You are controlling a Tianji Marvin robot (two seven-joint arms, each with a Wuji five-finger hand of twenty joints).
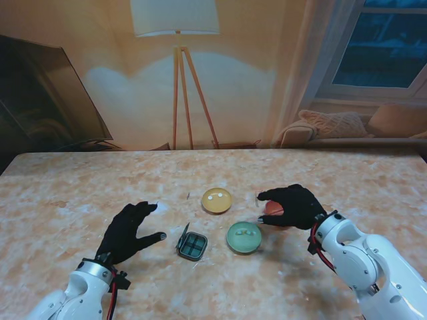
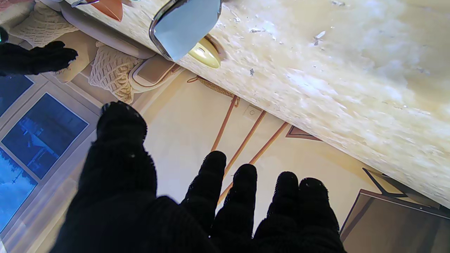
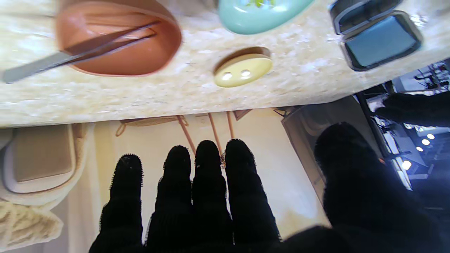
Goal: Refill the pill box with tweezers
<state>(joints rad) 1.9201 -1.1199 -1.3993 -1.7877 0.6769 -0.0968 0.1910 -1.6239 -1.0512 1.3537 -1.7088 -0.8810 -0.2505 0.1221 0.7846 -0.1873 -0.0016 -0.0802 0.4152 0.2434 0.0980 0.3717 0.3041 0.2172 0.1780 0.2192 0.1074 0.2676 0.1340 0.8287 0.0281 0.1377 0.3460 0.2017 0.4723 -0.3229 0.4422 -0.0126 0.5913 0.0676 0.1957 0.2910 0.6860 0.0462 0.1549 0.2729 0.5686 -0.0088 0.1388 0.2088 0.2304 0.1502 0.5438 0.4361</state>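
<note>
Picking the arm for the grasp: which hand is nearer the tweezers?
Right. The right hand hovers over the orange dish holding the tweezers; the left hand is far off, beyond the pill box.

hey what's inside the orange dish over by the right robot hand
The tweezers lie in the orange dish, their handle end sticking out over its rim. From the stand view the right robot hand covers most of that dish, so nothing else in it can be confirmed there.
</note>
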